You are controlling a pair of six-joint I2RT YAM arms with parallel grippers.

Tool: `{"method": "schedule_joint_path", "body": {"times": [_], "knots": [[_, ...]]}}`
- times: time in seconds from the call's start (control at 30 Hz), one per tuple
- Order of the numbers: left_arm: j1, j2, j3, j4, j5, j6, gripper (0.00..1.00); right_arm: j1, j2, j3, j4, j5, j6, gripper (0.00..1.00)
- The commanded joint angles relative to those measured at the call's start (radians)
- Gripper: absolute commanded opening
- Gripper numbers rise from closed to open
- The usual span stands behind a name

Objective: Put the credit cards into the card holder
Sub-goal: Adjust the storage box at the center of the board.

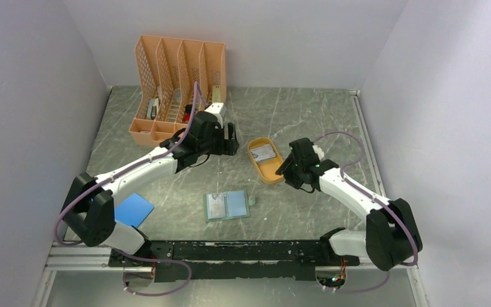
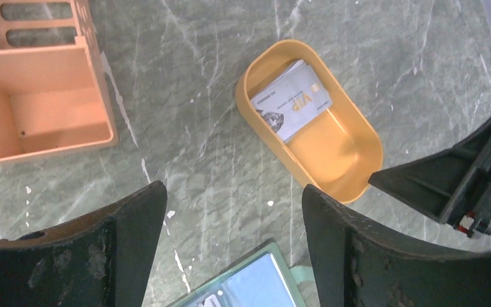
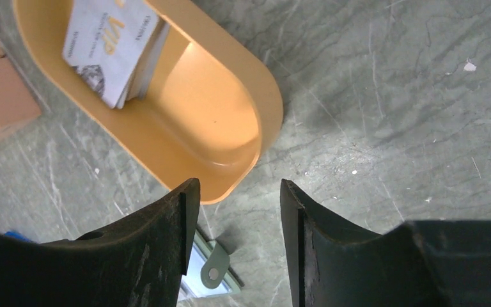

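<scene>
Credit cards (image 2: 292, 99) stacked at far end of orange tray (image 2: 335, 150) (top card reads "VIP"). Card holder (image 1: 227, 206) lies open on surface (image 1: 307, 121), apart from tray. Left hand (image 2: 230, 198) released, empty, near tray. Right hand (image 3: 240, 192) released, empty, at tray's near end.

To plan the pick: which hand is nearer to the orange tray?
Right. The right hand hovers at the near-right end of the orange tray; the left hand is apart, to its left.
</scene>
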Motion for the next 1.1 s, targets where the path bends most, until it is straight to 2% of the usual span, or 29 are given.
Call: {"method": "schedule_joint_path", "body": {"times": [0.0,0.27,0.43,0.73,0.93,1.07], "knots": [[0.003,-0.04,-0.042,-0.011,-0.017,0.006,0.81,-0.015,0.052,0.007,0.009,0.002,0.054,0.53],[0.003,-0.095,-0.047,-0.05,-0.031,0.025,0.81,-0.045,0.155,0.04,0.057,-0.019,0.006,0.5],[0.003,-0.136,-0.067,-0.068,-0.04,0.04,0.8,-0.056,0.225,0.073,0.08,-0.068,-0.072,0.35],[0.003,-0.174,-0.112,-0.068,-0.018,0.047,0.8,-0.058,0.252,0.128,0.039,-0.091,-0.25,0.11],[0.003,-0.185,-0.13,-0.062,-0.01,0.056,0.8,-0.057,0.329,0.227,-0.033,-0.107,-0.387,0.05],[0.003,-0.178,-0.132,-0.06,0.006,0.062,0.8,-0.055,0.368,0.32,-0.094,-0.029,-0.455,0.04]]}}
